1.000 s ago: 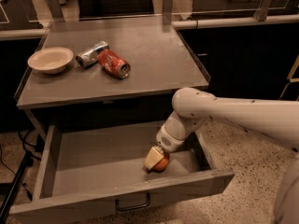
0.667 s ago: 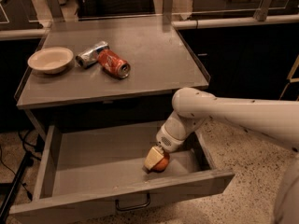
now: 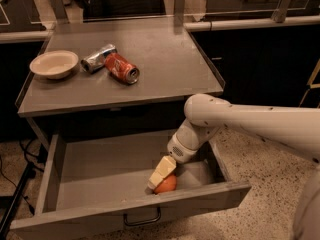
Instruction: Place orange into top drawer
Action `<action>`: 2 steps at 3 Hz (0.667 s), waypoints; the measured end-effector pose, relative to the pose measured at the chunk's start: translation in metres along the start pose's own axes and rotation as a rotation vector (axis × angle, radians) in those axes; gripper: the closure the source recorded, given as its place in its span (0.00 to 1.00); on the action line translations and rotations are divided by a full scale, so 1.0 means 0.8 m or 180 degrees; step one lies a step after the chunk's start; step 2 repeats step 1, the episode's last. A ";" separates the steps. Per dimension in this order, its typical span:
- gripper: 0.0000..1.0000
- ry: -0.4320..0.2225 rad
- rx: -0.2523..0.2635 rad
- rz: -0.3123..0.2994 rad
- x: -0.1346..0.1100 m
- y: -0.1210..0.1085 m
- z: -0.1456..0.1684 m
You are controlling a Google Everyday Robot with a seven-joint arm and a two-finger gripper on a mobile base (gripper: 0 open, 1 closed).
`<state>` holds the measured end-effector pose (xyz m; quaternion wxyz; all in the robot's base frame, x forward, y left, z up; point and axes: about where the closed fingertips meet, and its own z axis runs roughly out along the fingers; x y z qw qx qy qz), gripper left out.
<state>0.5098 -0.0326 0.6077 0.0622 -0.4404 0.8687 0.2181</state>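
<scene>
The orange (image 3: 167, 184) is a small round fruit low inside the open top drawer (image 3: 100, 169), near its front panel right of centre. My gripper (image 3: 161, 175) reaches down into the drawer from the right on the white arm. Its pale fingers (image 3: 162, 170) lie against the orange's top and left side. The orange looks to rest on or just above the drawer floor. The drawer is pulled fully out, its dark pull handle (image 3: 142, 219) on the front.
On the cabinet top (image 3: 165, 59) lie a red soda can (image 3: 121, 68) on its side, a crushed silver can (image 3: 97, 58) beside it, and a pale bowl (image 3: 54, 64) at the left. A rail and dark counters stand behind. Speckled floor lies to the right.
</scene>
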 end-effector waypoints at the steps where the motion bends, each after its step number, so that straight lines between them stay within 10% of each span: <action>1: 0.00 0.0000 0.0000 0.0000 0.000 0.000 0.000; 2: 0.00 0.0000 0.0000 0.0000 0.000 0.000 0.000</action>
